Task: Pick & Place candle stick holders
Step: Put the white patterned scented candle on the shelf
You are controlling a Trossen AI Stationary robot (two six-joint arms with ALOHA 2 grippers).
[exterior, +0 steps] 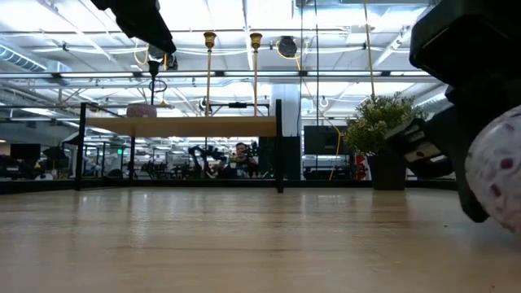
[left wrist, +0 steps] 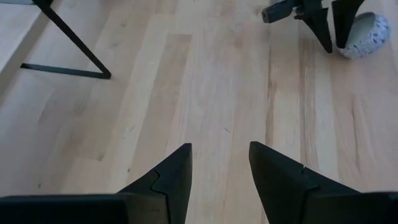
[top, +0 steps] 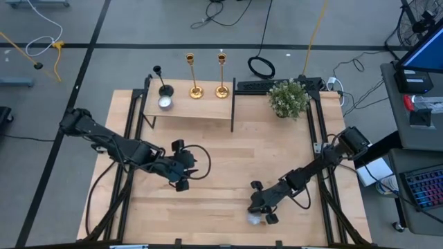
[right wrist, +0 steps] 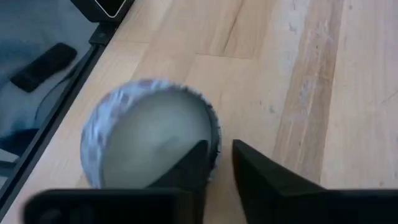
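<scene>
Right gripper (right wrist: 219, 152) down at the near edge of the table (top: 228, 159), nipped narrow on the rim of a speckled bowl (right wrist: 149, 137), one finger inside the wall and one outside. Bowl lying tipped on its side, mouth toward the wrist camera. No candle holder in this grip. Left gripper (left wrist: 221, 155) waiting above bare wood mid-table, parted to a moderate gap, holding nothing. Step in hand, judged: securing and lifting the bowl. To do it well: pinch square across the thin wall, not at a slant; seat deep enough that the rim cannot pivot out; lift straight up and slowly, since a round bowl on its side may roll or swing from a one-wall grip; keep clear of the table edge just beside it. Task's things untouched, all on the raised shelf (top: 208, 105) at the far side, well apart from both grippers and upright: gold candle stick holder (top: 194, 77), second gold one (top: 221, 75) just beside it, black candle stick holder (top: 163, 81) toward the shelf's left end. Count: candle stick holders three (two gold, one black); speckled bowl one; pale round dish (top: 165, 103) on the shelf near the black holder one; bushy plant (top: 288, 98) one, beside the shelf's right end; arms two
</scene>
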